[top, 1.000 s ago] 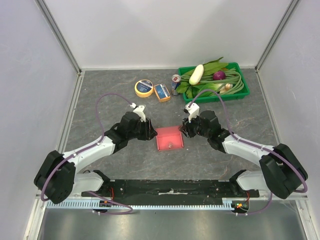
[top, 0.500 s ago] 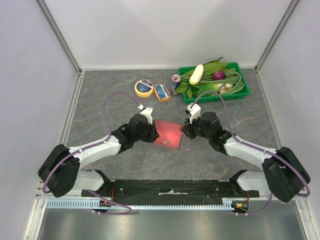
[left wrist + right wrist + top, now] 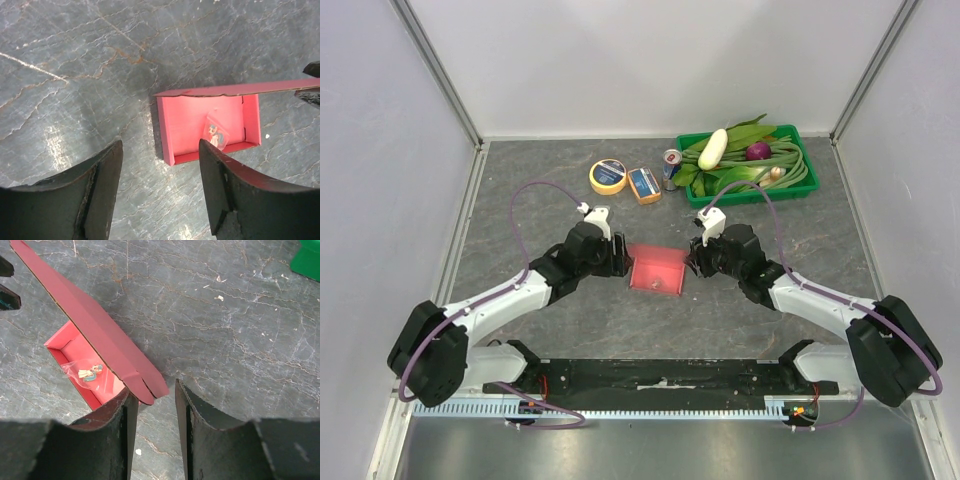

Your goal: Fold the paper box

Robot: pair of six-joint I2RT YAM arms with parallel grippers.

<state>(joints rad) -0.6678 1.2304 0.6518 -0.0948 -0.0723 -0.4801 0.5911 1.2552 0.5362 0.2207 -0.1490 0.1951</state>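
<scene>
**Lid up on the paper box (image 3: 192, 125), both pairs of fingers apart**
The box sits on the surface (image 3: 75, 75) just ahead of my left fingers (image 3: 105, 190). Its lid (image 3: 100, 335) slants up, with the tip at the mouth of my right fingers (image 3: 200, 430), which clamp nothing. I'd pinch that tip lightly and swing it over while my left braces the wall. Half a second ago the box lay skewed against my left fingers; now it sits straighter and they stand off.

The paper box (image 3: 200, 120) is thin matt pink-red card, brownish at its cut edges. Under the left tool (image 3: 160, 145), the tabletop (image 3: 75, 60) looks like dark veined stone with a slight sheen. The fingers (image 3: 102, 190) are matt black.
</scene>
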